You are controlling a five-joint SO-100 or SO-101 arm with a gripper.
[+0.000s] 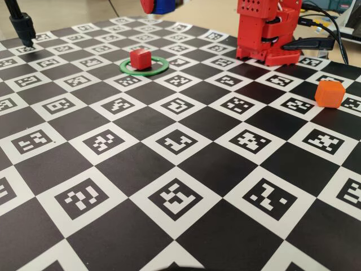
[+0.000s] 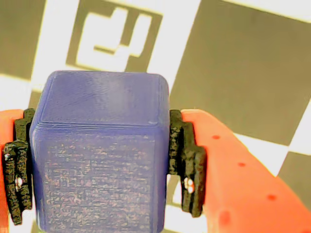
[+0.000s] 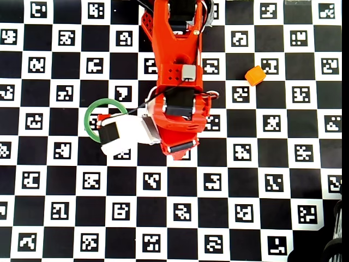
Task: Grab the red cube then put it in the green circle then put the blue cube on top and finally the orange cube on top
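Your gripper (image 2: 99,165) is pinching the blue cube (image 2: 99,155), and in the wrist view you are seeing the cube filling most of the picture, with 1 black pad (image 2: 187,160) pressing on its right side and another pressing on its left. Beneath it the checkered marker board (image 2: 243,68) is showing, so the cube is hanging above the surface rather than sitting on it.

In the fixed view the red cube (image 1: 140,57) is sitting inside the green circle (image 1: 144,66), toward the ring's back-left part. At the top edge of that view you are catching only a sliver of blue between red parts, directly above the ring area. The orange cube (image 1: 329,93) is resting on the board well apart from the ring, far to the right, near the arm's base (image 1: 265,31).

In the overhead view the arm (image 3: 174,71) is reaching down the middle of the board, and the white wrist camera housing (image 3: 122,136) is covering the lower right part of the green circle (image 3: 90,112); the red cube is mostly hidden there. The orange cube (image 3: 254,75) is lying to the right of the arm.
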